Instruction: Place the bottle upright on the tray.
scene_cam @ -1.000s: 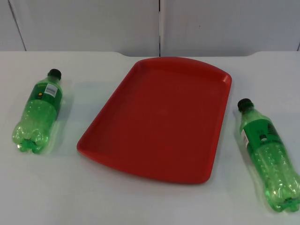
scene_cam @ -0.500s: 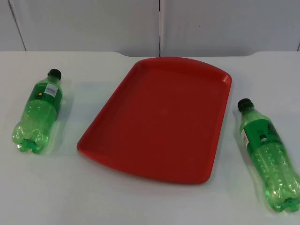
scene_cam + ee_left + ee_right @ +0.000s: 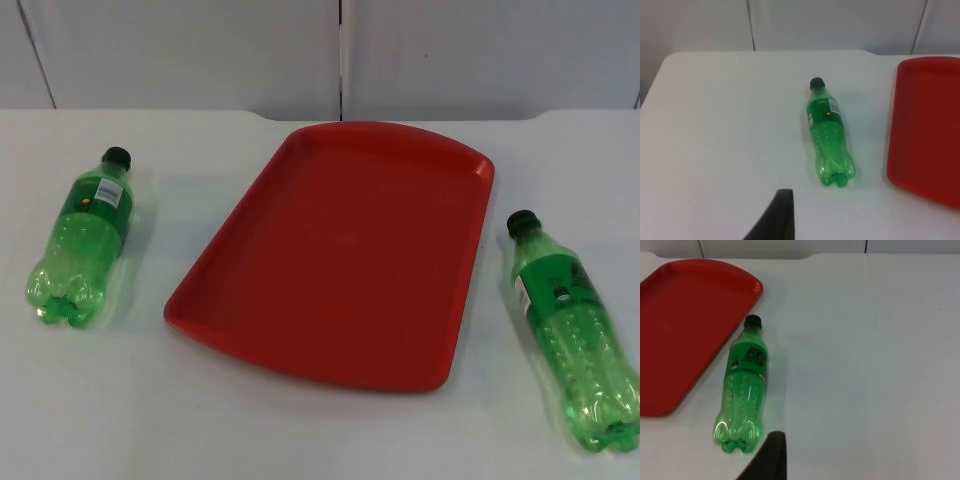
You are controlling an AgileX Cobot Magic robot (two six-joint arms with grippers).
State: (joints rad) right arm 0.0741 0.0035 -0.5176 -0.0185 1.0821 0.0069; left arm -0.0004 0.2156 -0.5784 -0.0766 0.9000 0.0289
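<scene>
An empty red tray (image 3: 440, 175) lies in the middle of the white table. Left of it, a green bottle with a black cap (image 3: 82, 235) lies on its side, cap toward the wall. A second green bottle (image 3: 570, 315) lies on its side right of the tray, cap also toward the wall. My left gripper (image 3: 775, 220) hangs above the table, short of the left bottle (image 3: 827, 135) and apart from it, with the tray's edge (image 3: 897, 125) beside. My right gripper (image 3: 767, 460) hovers just in front of the base of the right bottle (image 3: 744, 387), near the tray (image 3: 685, 315).
The grey partition wall (image 3: 340, 50) closes the table at the back. White table surface (image 3: 300, 430) lies in front of the tray and stretches beyond both bottles.
</scene>
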